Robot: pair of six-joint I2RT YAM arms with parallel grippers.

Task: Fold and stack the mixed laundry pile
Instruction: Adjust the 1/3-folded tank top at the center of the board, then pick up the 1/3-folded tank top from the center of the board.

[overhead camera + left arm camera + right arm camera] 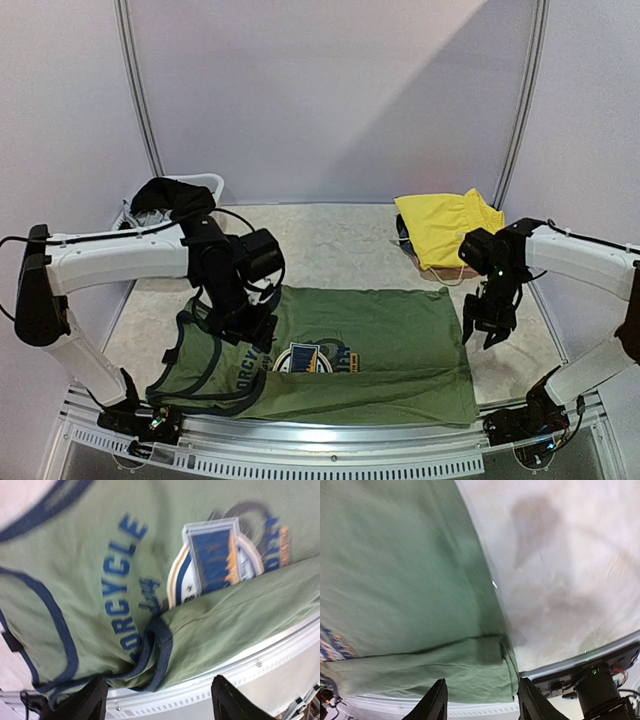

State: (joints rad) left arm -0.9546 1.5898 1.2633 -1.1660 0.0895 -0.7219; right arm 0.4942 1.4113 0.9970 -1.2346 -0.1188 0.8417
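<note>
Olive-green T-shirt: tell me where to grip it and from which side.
Take the olive-green T-shirt at its right-hand edge, by the folded-over corner, coming down from the right with the right gripper. The shirt lies flat, so only an edge offers a pinch, and bare table borders this one, probably leaving room for a finger.

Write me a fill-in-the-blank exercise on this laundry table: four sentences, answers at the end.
1. The T-shirt spread flat on the table is olive-____.
2. The folded garment at the far right is bright ____.
3. The draped garment on the white tub is ____.
4. The left gripper and right gripper both have jaws standing ____, holding nothing.
Missing words: green; yellow; black; open.
</note>
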